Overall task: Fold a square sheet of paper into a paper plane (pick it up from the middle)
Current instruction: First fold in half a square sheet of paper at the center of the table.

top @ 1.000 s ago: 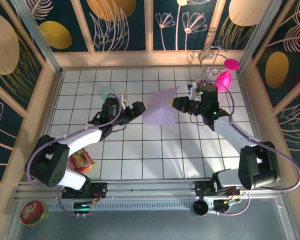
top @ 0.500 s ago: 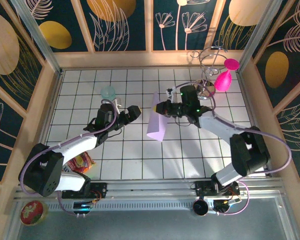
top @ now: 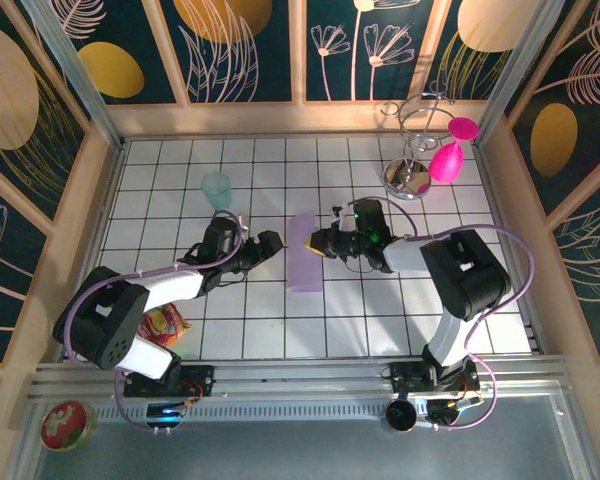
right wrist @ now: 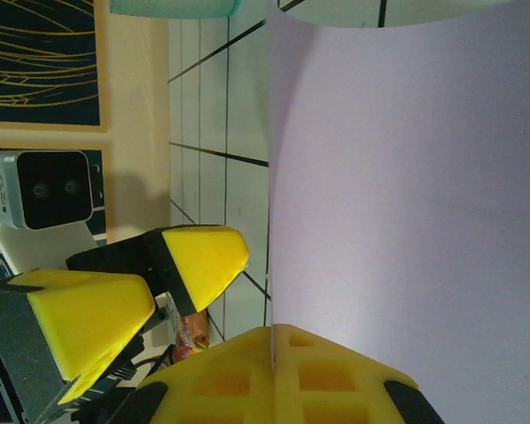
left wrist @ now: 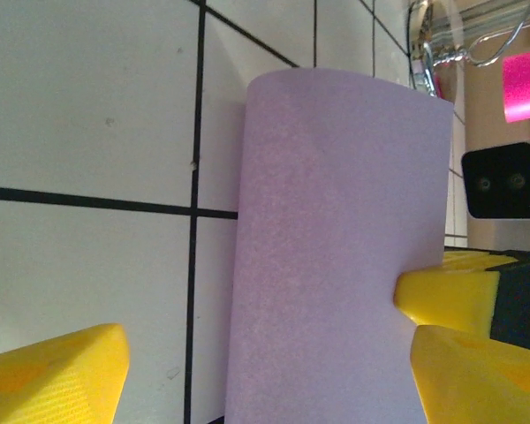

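While R end effector [top: 321,245] grips sheet [top: 304,262], teal cup [top: 216,187] stands apart.

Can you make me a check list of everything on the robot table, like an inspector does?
Surface: white tiled table, flat, no spills seen.
Job's things: lilac paper, curled over at mid-table, not yet a plane.
Clutter: teal cup at the back; snack bag by the left arm; wire stand with a pink bulb in the back right corner.
Grippers: right gripper shut on the paper's edge; left gripper open at the paper's other side.
Cables: purple cables loop along both arms, clear of the paper.
Surroundings: wooden walls with dark leaf pictures; red tin on the front ledge.
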### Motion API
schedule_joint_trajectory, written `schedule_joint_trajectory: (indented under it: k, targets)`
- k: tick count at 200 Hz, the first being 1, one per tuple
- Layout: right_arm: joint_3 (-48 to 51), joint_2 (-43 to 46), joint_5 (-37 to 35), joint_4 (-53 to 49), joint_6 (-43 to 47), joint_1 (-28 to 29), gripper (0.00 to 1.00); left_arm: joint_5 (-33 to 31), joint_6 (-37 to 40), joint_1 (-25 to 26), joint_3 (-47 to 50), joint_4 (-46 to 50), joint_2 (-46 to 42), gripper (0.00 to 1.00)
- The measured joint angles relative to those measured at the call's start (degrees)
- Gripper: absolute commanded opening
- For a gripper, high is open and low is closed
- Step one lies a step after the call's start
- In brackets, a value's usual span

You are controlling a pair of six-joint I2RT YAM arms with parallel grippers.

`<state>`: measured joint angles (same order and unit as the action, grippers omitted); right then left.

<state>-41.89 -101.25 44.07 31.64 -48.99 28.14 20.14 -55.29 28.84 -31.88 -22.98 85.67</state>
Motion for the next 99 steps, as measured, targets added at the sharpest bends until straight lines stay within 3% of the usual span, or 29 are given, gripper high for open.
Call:
schedule_joint_trajectory:
  k: [99]
  targets:
    - [-1.8, -3.3, -2.5, -4.0, 4.3, -1.4, 0.0, -4.4, 4.8, 6.5, -13.3, 11.1, 11.1, 0.57]
